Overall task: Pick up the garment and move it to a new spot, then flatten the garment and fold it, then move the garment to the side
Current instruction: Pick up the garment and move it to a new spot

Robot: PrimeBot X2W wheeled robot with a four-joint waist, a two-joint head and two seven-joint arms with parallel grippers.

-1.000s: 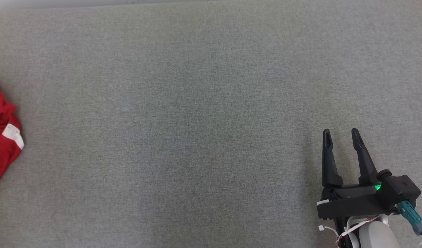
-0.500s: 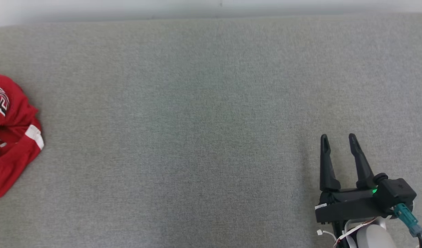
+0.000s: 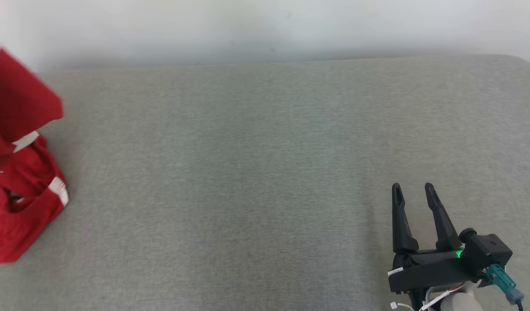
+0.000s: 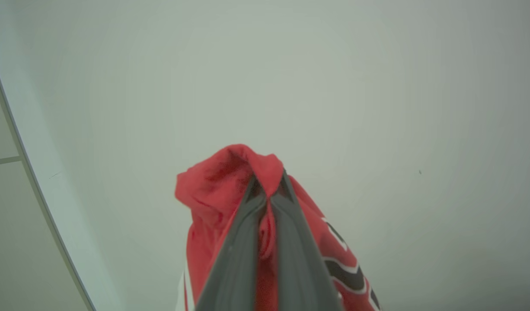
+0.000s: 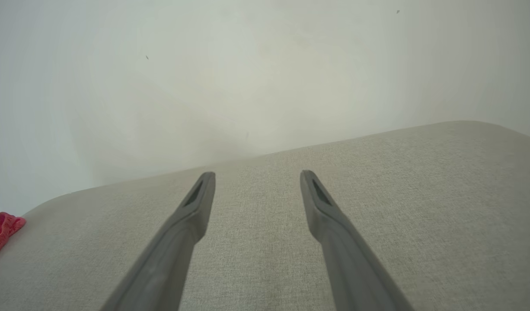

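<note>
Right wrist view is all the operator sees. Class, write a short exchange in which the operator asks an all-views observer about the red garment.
Operator: The garment is a red scrap at my left edge. Is anything holding it?
Observer: Yes, the left jaws are shut on a bunched fold of it.
Operator: Is it plain red?
Observer: No, white bands cross it in the head view.
</note>
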